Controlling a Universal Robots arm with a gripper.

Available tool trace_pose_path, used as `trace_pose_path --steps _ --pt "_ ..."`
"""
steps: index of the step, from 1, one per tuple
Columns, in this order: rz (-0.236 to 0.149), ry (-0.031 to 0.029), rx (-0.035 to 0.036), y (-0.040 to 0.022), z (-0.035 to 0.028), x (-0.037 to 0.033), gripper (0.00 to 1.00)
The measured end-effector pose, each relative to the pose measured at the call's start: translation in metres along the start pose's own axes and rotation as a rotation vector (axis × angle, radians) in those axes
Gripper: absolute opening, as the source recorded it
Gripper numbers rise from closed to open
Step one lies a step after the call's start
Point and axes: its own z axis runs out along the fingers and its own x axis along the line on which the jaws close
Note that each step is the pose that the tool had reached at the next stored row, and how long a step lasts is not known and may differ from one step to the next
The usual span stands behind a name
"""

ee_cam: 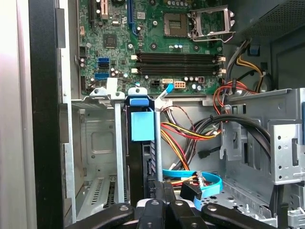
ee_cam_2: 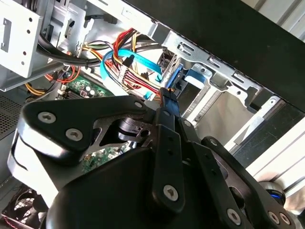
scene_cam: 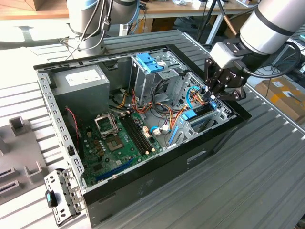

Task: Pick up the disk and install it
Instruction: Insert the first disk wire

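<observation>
While the black claw-like gripper (ee_cam: 164, 192) hangs over the bare-metal drive cage (ee_cam: 95, 143) of the open black computer case (scene_cam: 143, 188), its jaws look drawn together with nothing between them. The flat black disk (ee_cam: 137, 167) stands on edge in a cage slot, capped by a bright blue plastic tab (ee_cam: 142, 125) and just beside the gripper tips; I cannot tell whether they touch. I judge the disk to be rigid, fairly heavy for its size, smooth-sided and sensitive to knocks, so it is best taken across its long narrow edges. Its labelled face is hidden by the cage rails. Red, yellow and blue cables (ee_cam_2: 128, 62) crowd the nearby space, and the gripper's body covers the slot's lower end in both wrist views.
</observation>
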Motion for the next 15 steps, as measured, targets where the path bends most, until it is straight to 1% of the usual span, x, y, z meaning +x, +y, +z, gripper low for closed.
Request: trace_pose_path --steps 8,13,15 --pt "0.001 0.0004 -0.0069 -0.0003 0.0050 0.0037 0.11" --pt "0.002 0.0016 -0.0135 -0.0005 0.0108 0.0045 0.11" --pt "0.002 0.0008 -0.0137 -0.0005 0.0112 0.0046 0.11"
